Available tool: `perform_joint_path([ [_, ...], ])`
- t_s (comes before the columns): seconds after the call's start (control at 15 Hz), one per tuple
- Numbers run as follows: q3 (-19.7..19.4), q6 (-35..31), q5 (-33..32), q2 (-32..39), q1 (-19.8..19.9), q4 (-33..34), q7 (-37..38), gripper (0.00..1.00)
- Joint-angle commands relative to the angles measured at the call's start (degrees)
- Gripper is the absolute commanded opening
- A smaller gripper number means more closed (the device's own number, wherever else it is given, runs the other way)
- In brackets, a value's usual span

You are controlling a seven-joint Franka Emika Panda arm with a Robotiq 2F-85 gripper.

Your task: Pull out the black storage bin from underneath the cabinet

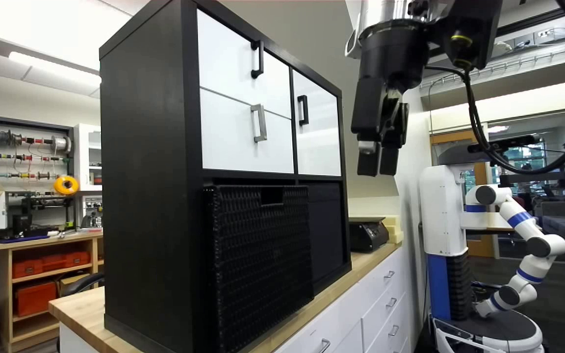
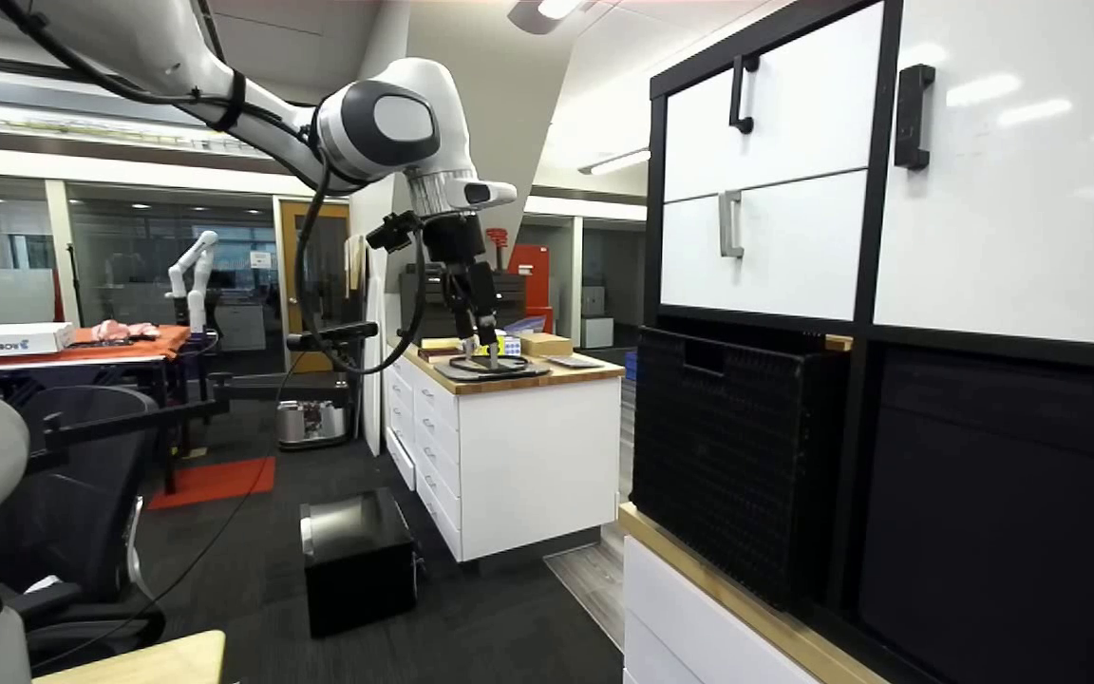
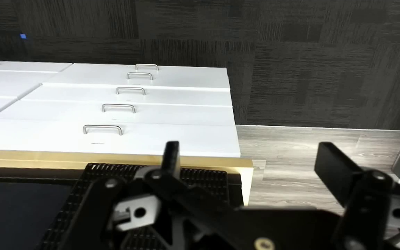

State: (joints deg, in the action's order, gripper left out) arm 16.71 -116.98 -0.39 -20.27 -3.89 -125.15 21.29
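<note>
Currently, fingers (image 3: pixel 337 173) apart, empty, clear of cabinet (image 1: pixel 145 171). Black storage bin (image 1: pixel 265 260) juts from cabinet's lower compartment near tabletop's (image 1: pixel 79 305) front edge, close to corner. Probably best: bring fingers to handle slot (image 1: pixel 271 195), grip upper rim, draw straight outward, slowly, lest bin tip over edge.

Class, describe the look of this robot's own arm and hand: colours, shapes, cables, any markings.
The arm is mostly white with rounded segments, a dark grey oval cap at one joint and a black band. A black cable loops beside it. Beyond a silvery collar, the hand is mostly black with grey metal plates and two blocky fingers. No lettering is legible.
</note>
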Motion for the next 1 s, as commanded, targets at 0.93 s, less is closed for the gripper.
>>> perform_joint_path([
  [0.93, -2.37, -1.72, -2.44, 2.02, -1.13, 0.33, -5.89, 1.0],
])
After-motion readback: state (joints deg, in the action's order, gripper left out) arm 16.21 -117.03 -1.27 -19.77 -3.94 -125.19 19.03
